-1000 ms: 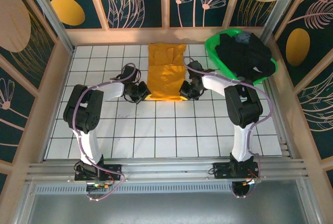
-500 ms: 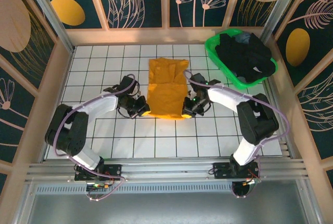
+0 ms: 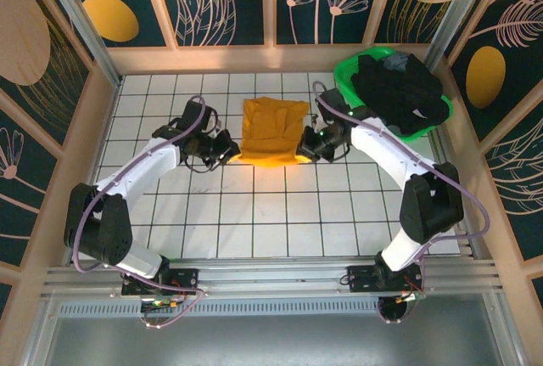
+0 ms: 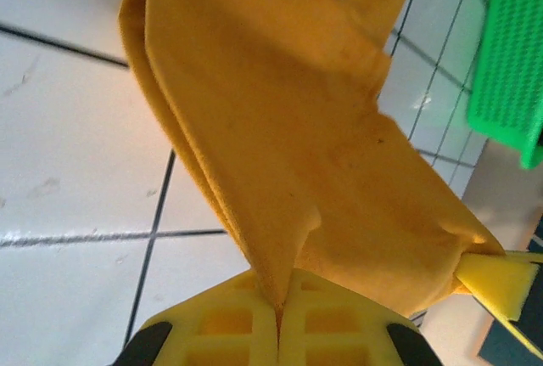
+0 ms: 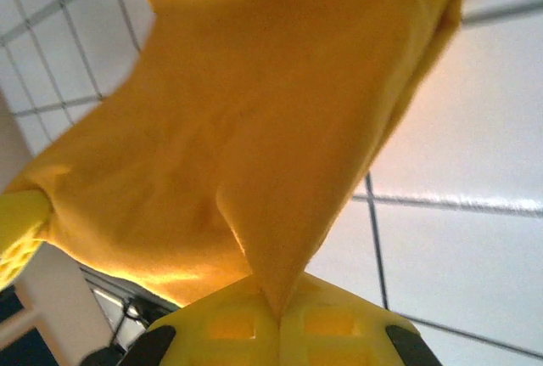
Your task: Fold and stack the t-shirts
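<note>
In the top view you have the mustard-orange t-shirt (image 3: pixel 273 131) on the white tiled table (image 3: pixel 254 213), a little toward 12 o'clock from the middle. Its far part lies flat. Its near edge is strung between your two grippers.

Your left gripper (image 3: pixel 230 152) is at the shirt's 8 o'clock corner. In the left wrist view, that gripper (image 4: pixel 278 319) has its yellow fingers pressed together with a pinch of the cloth (image 4: pixel 280 128) caught in the seam between them. The fabric runs away from the fingers toward 12 o'clock in at least two layers, with bare tiles showing at 9 o'clock.

Your right gripper (image 3: pixel 304 147) is at the shirt's 4 o'clock corner. In the right wrist view, it (image 5: pixel 278 313) is likewise clamped on a peak of the orange cloth (image 5: pixel 254 120). The rest spreads up and toward 10 o'clock, with tiles showing at 3 o'clock.

The two arms reach in from either side, and the grippers face each other across the shirt's near edge.

The green basket (image 3: pixel 346 84) sits in the table's 1 o'clock corner, well apart from the left gripper and near the right arm's forearm. The dark t-shirts (image 3: pixel 399 90) are heaped in it, spilling over its rim. An edge of the basket (image 4: pixel 509 60) also shows at 2 o'clock in the left wrist view.
</note>
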Robot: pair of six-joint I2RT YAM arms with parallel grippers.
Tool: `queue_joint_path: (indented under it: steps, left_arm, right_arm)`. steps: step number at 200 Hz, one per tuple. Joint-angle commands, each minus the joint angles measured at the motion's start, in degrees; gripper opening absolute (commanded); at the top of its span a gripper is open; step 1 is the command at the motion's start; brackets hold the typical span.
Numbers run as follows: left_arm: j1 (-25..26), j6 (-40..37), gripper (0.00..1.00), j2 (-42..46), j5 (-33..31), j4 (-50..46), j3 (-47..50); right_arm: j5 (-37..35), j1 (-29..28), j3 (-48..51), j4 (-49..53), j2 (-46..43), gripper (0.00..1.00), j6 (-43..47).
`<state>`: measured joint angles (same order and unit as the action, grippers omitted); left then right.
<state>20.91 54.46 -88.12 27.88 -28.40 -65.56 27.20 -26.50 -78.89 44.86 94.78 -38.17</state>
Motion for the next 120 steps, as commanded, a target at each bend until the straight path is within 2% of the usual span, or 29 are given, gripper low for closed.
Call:
queue_joint_path:
  steps: [1, 37, 120]
  left_arm:
    - [-1.3, 2.6, 0.00, -3.6, 0.3, 3.5, -5.2]
    - [-2.6, 4.1, 0.00, -9.4, 1.2, 6.0, -12.9]
    - [-3.7, 3.1, 0.00, -24.5, 0.6, 4.4, -31.4]
  right_arm:
    - [-1.9, 1.2, -6.0, 2.1, 3.4, 0.00, -2.5]
    - [-3.1, 3.1, -15.0, 2.2, 9.3, 0.00, -3.7]
    - [-4.5, 7.4, -31.0, 2.7, 21.3, 0.00, -4.4]
